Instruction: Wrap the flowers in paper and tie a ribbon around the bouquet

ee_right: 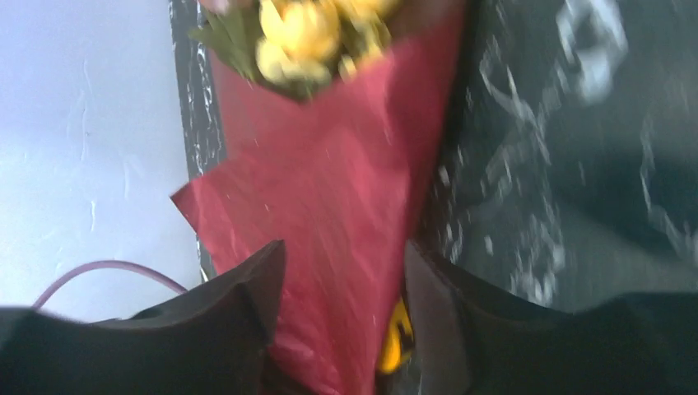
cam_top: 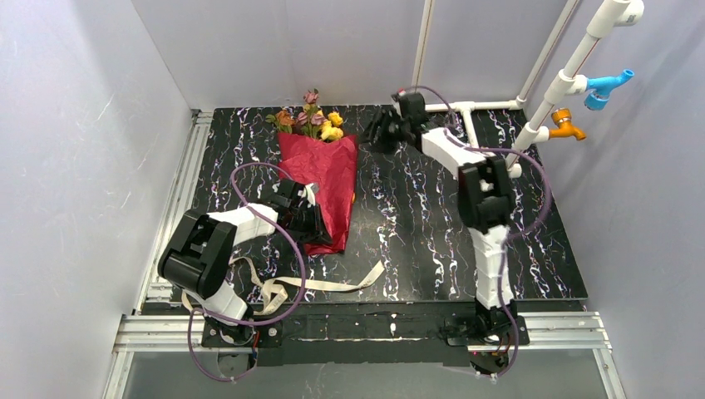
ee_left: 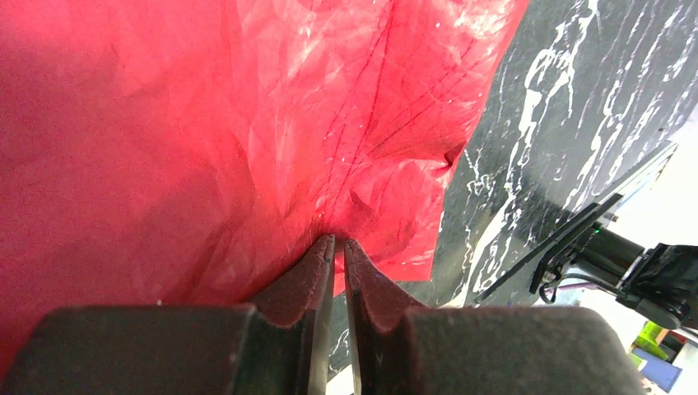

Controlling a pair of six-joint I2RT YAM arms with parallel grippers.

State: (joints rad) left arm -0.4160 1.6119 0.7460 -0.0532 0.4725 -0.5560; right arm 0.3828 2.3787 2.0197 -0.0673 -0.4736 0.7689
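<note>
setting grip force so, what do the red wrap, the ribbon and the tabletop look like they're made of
Red wrap: thin paper, faint sheen; sharp fine creases.
Ribbon: probably woven fabric, matte cream; lies limp in loose curls.
Tabletop: marble-look, black with white veins; stone or printed laminate, cannot tell.

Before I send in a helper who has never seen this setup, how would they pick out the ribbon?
Look at the black marbled table, along the left part of its near edge. Nearer than the red bouquet and its tip lies the ribbon, loose and curling. It is flat and cream-beige, unlike the round purple cable crossing it.
</note>
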